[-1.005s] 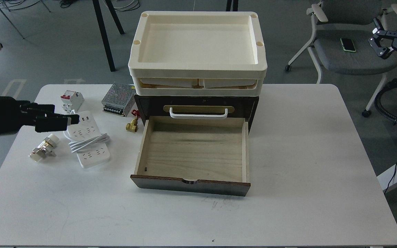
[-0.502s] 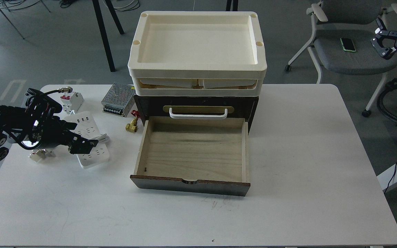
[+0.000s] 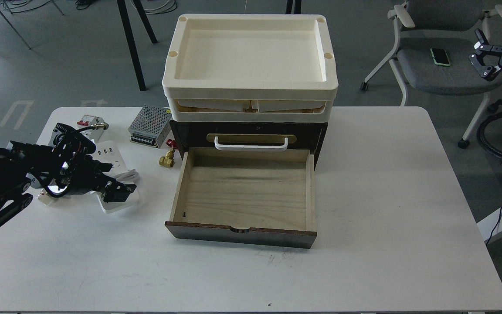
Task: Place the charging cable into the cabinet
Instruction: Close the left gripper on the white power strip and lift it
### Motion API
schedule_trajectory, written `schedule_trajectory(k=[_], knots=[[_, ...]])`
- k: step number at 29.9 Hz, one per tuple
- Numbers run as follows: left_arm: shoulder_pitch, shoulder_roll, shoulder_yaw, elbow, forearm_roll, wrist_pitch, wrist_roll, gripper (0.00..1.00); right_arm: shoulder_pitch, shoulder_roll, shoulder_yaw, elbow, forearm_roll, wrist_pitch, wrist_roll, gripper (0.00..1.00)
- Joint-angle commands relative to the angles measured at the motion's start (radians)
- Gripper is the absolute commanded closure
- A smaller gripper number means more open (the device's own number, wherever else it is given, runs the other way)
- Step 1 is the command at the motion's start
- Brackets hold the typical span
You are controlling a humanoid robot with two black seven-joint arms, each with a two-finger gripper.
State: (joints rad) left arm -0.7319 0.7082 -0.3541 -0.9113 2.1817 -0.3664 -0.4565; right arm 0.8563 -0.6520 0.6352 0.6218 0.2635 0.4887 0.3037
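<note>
left gripper [image 3: 118, 192] over charging cable [image 3: 113, 158]

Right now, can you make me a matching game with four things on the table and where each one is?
Things:
1. power strip
2. metal box
3. trays
4. drawer

Places:
A. on top of the cabinet
B. pulled open at the front
C. under the left fingers
D. at the table's back, left of the cabinet

Pairs: 1-C, 2-D, 3-A, 4-B

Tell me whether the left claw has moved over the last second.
Yes. The left claw went rightward and toward the table's near edge, nearer the dark brown wooden cabinet, now over the white flat charging cable.
</note>
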Motion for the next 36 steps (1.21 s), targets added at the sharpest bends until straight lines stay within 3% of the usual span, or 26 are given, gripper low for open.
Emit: schedule_trajectory(k=[1, 4, 10, 16, 17, 19, 23, 30, 32, 36], knots=[[-0.003, -0.044, 0.02, 0.087, 0.0, 0.038, -0.011, 0.19, -0.006, -0.001, 0.0, 0.001, 0.0, 0.0, 0.0, 0.0], [-0.004, -0.05, 0.044, 0.121, 0.0, 0.069, -0.014, 0.24, -0.008, -0.003, 0.0, 0.001, 0.0, 0.0, 0.0, 0.0], [-0.001, -0.052, 0.049, 0.141, 0.0, 0.081, -0.032, 0.41, -0.011, -0.003, 0.0, 0.001, 0.0, 0.0, 0.0, 0.0], [-0.001, -0.052, 0.049, 0.141, -0.002, 0.099, -0.032, 0.51, -0.017, -0.003, 0.0, 0.001, 0.0, 0.0, 0.0, 0.0], [0.0, -0.05, 0.049, 0.141, -0.002, 0.109, -0.032, 0.59, -0.017, -0.003, 0.001, 0.001, 0.0, 0.0, 0.0, 0.0], [0.0, -0.05, 0.049, 0.144, -0.002, 0.148, -0.032, 0.94, -0.022, -0.003, 0.009, 0.001, 0.0, 0.0, 0.0, 0.0], [0.0, -0.052, 0.055, 0.157, -0.002, 0.19, -0.032, 0.99, -0.031, -0.003, 0.021, 0.001, 0.0, 0.0, 0.0, 0.0], [-0.018, -0.018, 0.052, 0.117, -0.029, 0.189, -0.032, 1.0, -0.037, -0.024, 0.029, 0.001, 0.0, 0.0, 0.0, 0.0], [-0.023, 0.046, 0.049, 0.062, -0.077, 0.176, -0.032, 1.0, -0.037, -0.029, 0.029, 0.001, 0.0, 0.0, 0.0, 0.0], [-0.029, 0.215, 0.038, -0.192, -0.228, 0.089, -0.032, 1.0, -0.039, -0.032, 0.029, 0.0, 0.0, 0.0, 0.0, 0.0]])
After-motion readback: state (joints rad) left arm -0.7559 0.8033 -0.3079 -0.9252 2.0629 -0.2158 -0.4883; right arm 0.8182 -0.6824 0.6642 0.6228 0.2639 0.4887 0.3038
